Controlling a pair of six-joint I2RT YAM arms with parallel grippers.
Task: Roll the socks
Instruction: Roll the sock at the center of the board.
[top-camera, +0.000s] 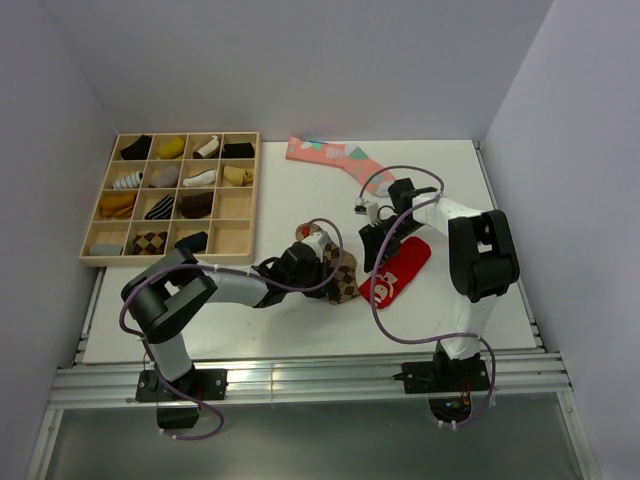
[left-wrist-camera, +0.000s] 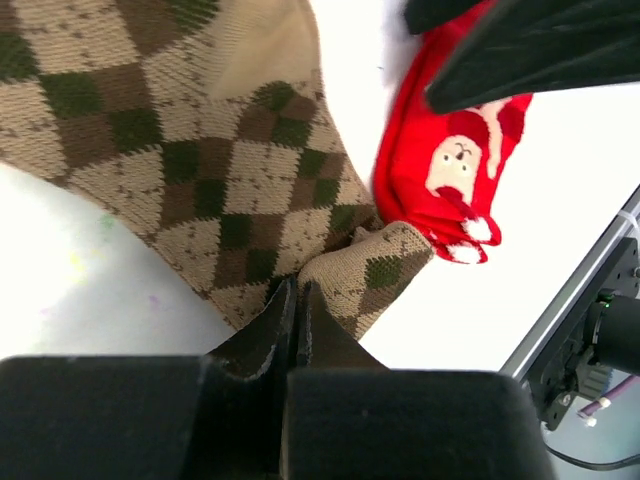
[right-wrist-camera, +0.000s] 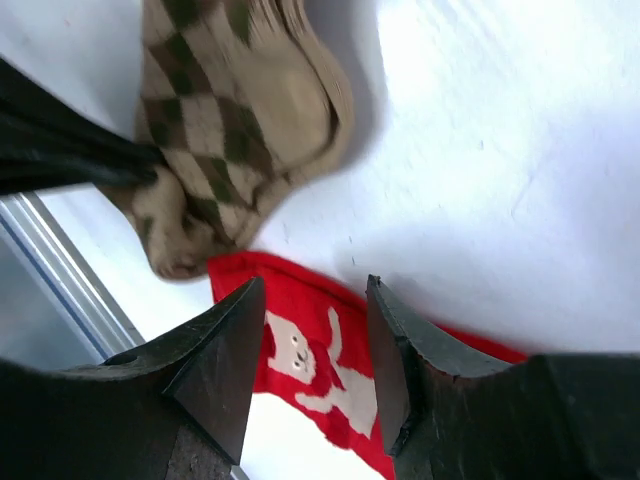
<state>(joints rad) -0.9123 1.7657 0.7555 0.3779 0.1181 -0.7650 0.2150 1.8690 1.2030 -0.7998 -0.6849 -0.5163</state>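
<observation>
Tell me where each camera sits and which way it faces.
Top external: above and behind the bases, looking down on the table; both whole arms show.
Left wrist: on the left arm, looking along the left gripper, shut on the argyle sock.
Right wrist: on the right arm, looking down past the open right gripper at the red sock.
Shared: both wrist views show the argyle sock beside the red sock.
</observation>
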